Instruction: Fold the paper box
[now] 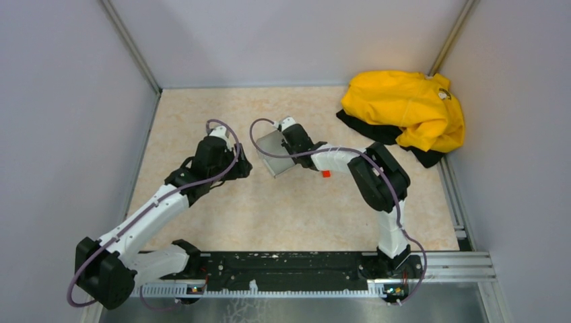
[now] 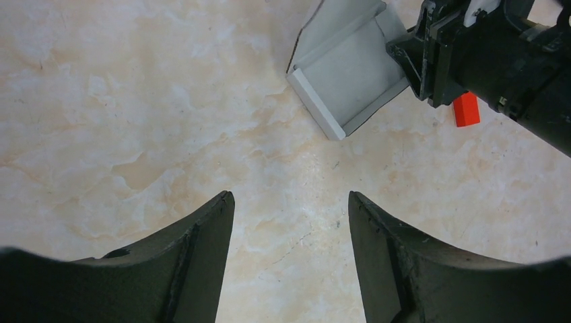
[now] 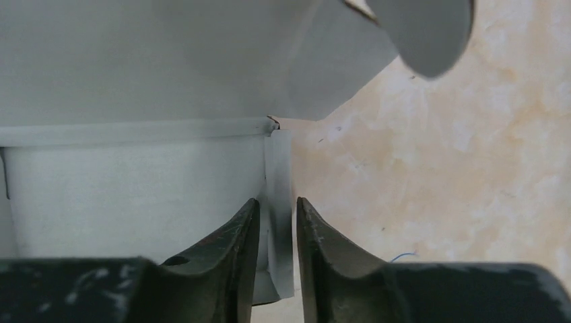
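Plainly thin, smooth grey-white paper box [image 2: 353,70].

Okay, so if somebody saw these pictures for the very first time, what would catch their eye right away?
The bright yellow garment heaped in the far right corner grabs the eye first. Mid-table, the right gripper pinches a side wall of the half-folded paper box, with a tiny red block on the table beside that arm. The left gripper faces the box, open and apart from it.
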You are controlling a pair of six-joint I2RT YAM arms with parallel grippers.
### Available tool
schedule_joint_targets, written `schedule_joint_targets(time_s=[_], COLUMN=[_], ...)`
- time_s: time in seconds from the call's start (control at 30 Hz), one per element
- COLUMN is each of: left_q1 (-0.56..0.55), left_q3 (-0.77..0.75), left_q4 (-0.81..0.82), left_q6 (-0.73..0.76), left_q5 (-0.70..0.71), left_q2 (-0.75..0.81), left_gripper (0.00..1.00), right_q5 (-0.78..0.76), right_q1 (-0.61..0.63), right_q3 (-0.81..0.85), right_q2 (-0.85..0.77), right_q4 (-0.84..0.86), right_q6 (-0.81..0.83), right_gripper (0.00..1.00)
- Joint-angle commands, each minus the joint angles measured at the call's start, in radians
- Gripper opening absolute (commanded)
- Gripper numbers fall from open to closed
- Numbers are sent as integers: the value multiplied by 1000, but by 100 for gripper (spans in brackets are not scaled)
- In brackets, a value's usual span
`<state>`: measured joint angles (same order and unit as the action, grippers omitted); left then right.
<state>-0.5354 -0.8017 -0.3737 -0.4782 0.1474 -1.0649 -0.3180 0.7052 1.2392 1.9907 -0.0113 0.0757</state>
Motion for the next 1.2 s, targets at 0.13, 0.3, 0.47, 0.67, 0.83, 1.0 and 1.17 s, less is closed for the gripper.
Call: schedule_joint_targets(time_s=[0.13, 0.3, 0.47, 0.67, 0.83, 1.0, 1.17], left_q1=[12, 12, 12, 12, 12, 12, 12], left_q3=[-29, -12, 4, -4, 7, 9, 14], left_q4=[31, 91, 161, 184, 203, 210, 226], left_q6=[-13, -46, -73, -90, -94, -99, -97], left_q5=[-11, -50, -72, -61, -36, -35, -24], left_q2=[-58, -118, -200, -266, -276, -291, -310], left_gripper=[69, 69, 69, 68, 68, 68, 68], right_q5=[76, 120, 174, 184, 181, 195, 187], right_q1=[8, -2, -9, -32, -42, -44, -45], right_q3=[39, -17, -60, -114, -126, -146, -137], right_q2=[-93, -175, -196, -181, -161, -164, -166], right_q4=[-125, -107, -71, 3, 46, 69, 64], right_q6=[-253, -342, -379, -390, -380, -373, -370], right_gripper=[36, 42, 42, 41, 41, 40, 40])
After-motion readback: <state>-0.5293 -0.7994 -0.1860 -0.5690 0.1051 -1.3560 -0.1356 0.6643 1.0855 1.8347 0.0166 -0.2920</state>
